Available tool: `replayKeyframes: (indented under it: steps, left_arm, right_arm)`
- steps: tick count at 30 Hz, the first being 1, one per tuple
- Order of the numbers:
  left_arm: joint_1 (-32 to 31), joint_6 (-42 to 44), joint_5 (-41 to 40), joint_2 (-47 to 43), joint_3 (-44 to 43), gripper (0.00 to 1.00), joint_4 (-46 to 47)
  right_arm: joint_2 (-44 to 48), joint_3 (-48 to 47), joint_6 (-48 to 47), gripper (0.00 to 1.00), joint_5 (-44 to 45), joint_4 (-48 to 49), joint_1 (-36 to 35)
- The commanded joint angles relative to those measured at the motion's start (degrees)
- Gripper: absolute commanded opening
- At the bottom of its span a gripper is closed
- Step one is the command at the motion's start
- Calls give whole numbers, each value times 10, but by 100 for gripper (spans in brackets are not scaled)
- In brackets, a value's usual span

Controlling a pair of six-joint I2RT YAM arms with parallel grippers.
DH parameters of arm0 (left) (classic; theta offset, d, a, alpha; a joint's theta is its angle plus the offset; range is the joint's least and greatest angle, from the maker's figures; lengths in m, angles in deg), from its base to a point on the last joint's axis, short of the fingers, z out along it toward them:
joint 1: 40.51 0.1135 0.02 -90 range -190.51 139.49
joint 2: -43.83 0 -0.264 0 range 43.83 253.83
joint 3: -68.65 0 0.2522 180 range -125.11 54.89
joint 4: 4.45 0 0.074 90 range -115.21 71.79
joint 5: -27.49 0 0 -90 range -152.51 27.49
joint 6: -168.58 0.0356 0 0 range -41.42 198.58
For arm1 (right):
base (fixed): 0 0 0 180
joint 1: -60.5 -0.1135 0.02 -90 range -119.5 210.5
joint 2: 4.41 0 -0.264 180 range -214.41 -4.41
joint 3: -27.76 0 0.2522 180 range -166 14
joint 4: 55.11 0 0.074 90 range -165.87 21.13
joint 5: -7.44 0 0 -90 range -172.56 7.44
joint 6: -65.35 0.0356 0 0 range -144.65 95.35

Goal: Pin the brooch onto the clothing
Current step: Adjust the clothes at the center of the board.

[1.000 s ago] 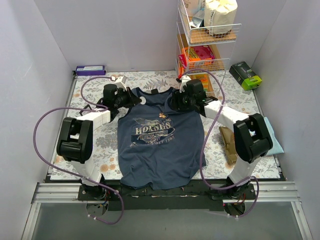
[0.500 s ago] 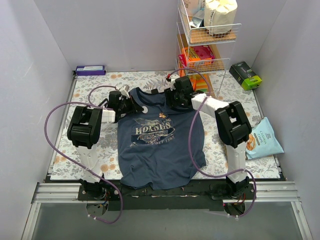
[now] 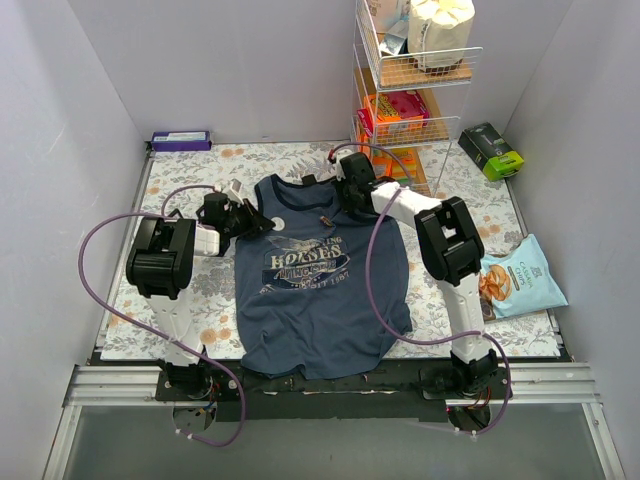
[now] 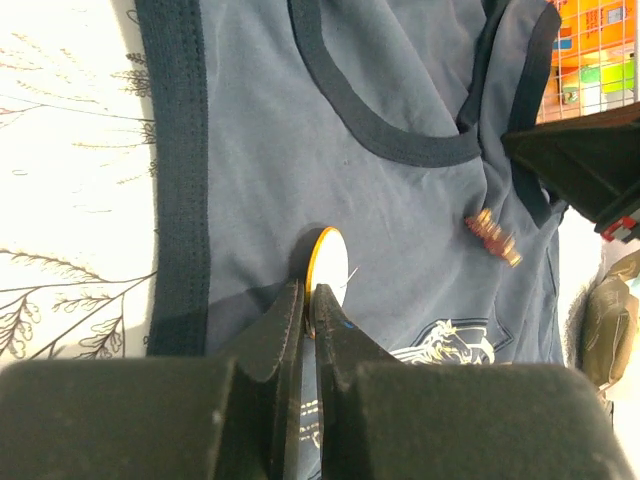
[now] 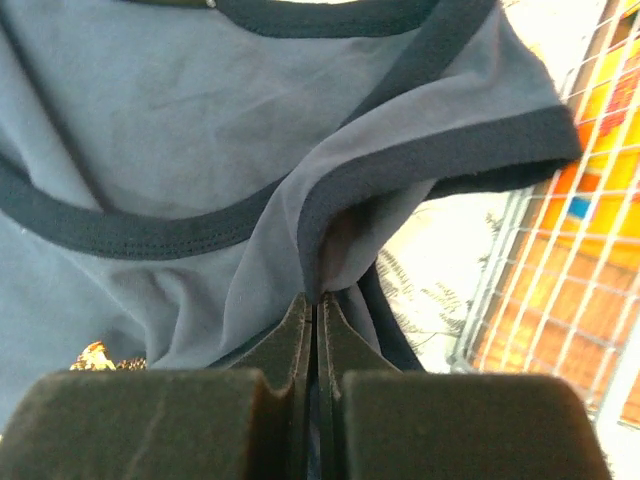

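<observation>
The clothing [image 3: 320,290], a navy tank top with a pale chest print, lies flat on the floral mat. My left gripper [image 4: 309,292] is shut on the lower edge of the brooch [image 4: 330,258], a round white disc with a gold rim that stands on the cloth by the left armhole; a thin pin shows beside it. From above, the brooch [image 3: 278,223] sits just right of the left gripper [image 3: 262,222]. My right gripper [image 5: 317,300] is shut on a raised fold of the clothing [image 5: 200,120] beside the neckline, near the right strap [image 3: 345,190].
A small gold and red ornament [image 4: 493,237] lies on the cloth below the neckline. A wire rack [image 3: 410,100] with orange boxes stands just right of the right gripper. A purple box [image 3: 181,140], a green box [image 3: 491,150] and a snack bag [image 3: 520,280] lie around the mat.
The right gripper moved in to the neckline and shut on a fold of cloth. The left gripper, still on the brooch, shifted slightly down and left.
</observation>
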Motion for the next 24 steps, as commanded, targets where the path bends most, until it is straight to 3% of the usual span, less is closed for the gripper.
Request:
replayKeyframes:
  steps: [1,11,12,13,16,20,24]
  left_arm:
    - [22,33,-62,-6,16,0,-81]
    - [39,26,-72,-19,10,0,-92]
    - [39,30,-70,-21,6,0,-95]
    - [39,38,-68,-25,3,0,-96]
    - [38,55,-54,-50,-6,0,-85]
    - [18,78,-29,-85,-23,0,-75]
    - [-13,105,-35,-125,-51,0,-91]
  right_arm:
    - [-16,-61,8,1,66,-23,23]
    - [-29,-96,5,3,92,-40,47]
    - [-26,-95,2,8,88,-42,47]
    - [-22,-91,-2,20,80,-42,47]
    - [-1,-80,-11,43,34,-38,46]
    - [25,-76,-45,55,-22,-48,33]
    - [66,-55,-41,59,-34,-55,13]
